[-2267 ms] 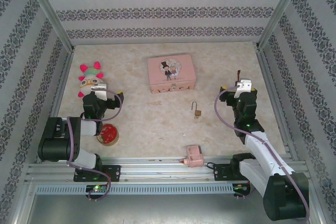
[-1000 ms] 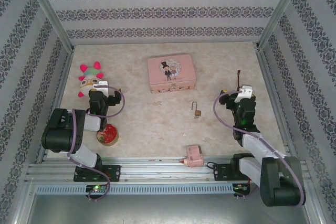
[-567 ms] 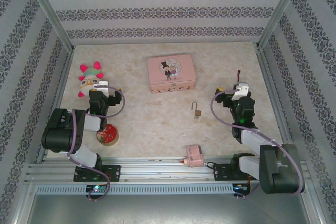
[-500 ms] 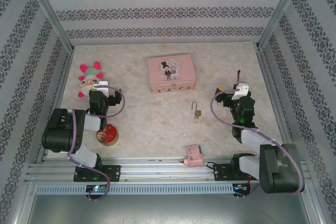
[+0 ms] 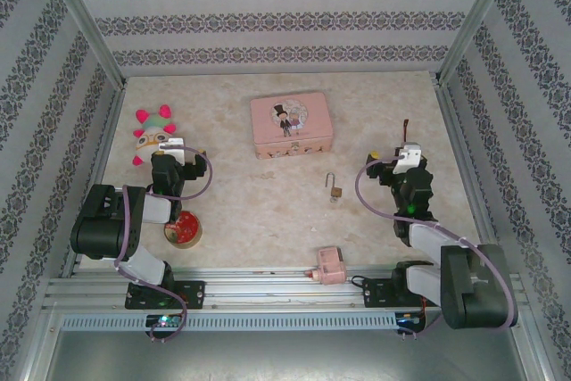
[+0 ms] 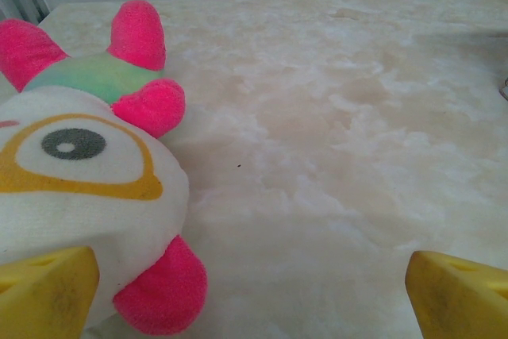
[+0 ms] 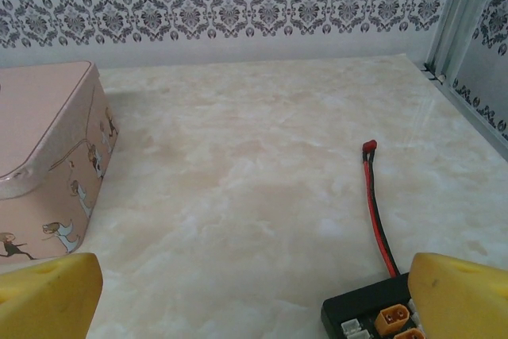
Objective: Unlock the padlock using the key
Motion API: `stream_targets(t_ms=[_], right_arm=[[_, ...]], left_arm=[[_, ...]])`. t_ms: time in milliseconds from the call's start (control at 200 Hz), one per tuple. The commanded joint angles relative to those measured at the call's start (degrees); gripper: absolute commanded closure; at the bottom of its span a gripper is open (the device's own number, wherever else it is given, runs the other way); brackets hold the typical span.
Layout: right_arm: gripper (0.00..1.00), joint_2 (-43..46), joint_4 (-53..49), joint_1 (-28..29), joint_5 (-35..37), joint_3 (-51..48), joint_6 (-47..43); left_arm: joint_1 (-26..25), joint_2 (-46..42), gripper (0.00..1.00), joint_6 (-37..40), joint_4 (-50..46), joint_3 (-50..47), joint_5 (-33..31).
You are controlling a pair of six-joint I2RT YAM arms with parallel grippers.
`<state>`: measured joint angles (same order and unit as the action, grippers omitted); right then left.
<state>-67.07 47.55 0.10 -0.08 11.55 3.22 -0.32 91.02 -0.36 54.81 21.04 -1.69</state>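
Note:
The tiny brass padlock [image 5: 335,187] with its thin silver shackle lies on the marble table, right of centre and in front of the pink tin box [image 5: 292,126]. I cannot make out the key. My right gripper [image 5: 409,154] sits to the right of the padlock, well apart from it. In the right wrist view it [image 7: 254,299] is open, with table and part of a black connector board in view between its yellow fingertips [image 7: 48,295]. My left gripper [image 5: 168,153] is far to the left beside the plush toy [image 5: 152,129]. In the left wrist view it [image 6: 250,299] is open and holds nothing.
A small pink block [image 5: 328,265] lies at the near edge and a red round object [image 5: 183,227] near the left arm. The plush toy [image 6: 87,156] is just ahead-left of the left fingers. A black connector board [image 7: 369,315] with a red-black wire [image 7: 375,204] lies by the right gripper. Patterned walls enclose the table.
The right arm has folded back toward its base, its gripper shifting slightly left and nearer. The left arm also drew back early on, then held still. The padlock has not moved.

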Motion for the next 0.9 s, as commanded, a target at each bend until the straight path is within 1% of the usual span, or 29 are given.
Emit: stream_targets(t_ms=[0, 145, 395, 545, 794, 894], right_arm=[[0.02, -2.2, 5.0, -0.7, 0.1, 0.0, -0.9], [0.02, -6.3, 10.2, -0.7, -1.0, 0.2, -0.5], [0.02, -10.9, 12.6, -1.7, -1.6, 1.1, 0.5], [0.02, -14.6, 17.1, -3.7, -1.7, 0.5, 3.1], [0.02, -21.5, 24.7, -4.1, -2.0, 0.3, 3.9], [0.02, -20.7, 22.6, -4.2, -3.1, 0.9, 3.7]], left_arm=[[-0.3, 0.2, 0.01, 0.7, -0.1, 1.0, 0.6], [-0.3, 0.2, 0.01, 0.6, -0.1, 1.0, 0.6], [-0.3, 0.2, 0.01, 0.6, -0.1, 1.0, 0.6], [-0.3, 0.2, 0.01, 0.6, -0.1, 1.0, 0.6], [-0.3, 0.2, 0.01, 0.7, -0.1, 1.0, 0.6], [-0.3, 0.2, 0.01, 0.7, -0.1, 1.0, 0.7]])
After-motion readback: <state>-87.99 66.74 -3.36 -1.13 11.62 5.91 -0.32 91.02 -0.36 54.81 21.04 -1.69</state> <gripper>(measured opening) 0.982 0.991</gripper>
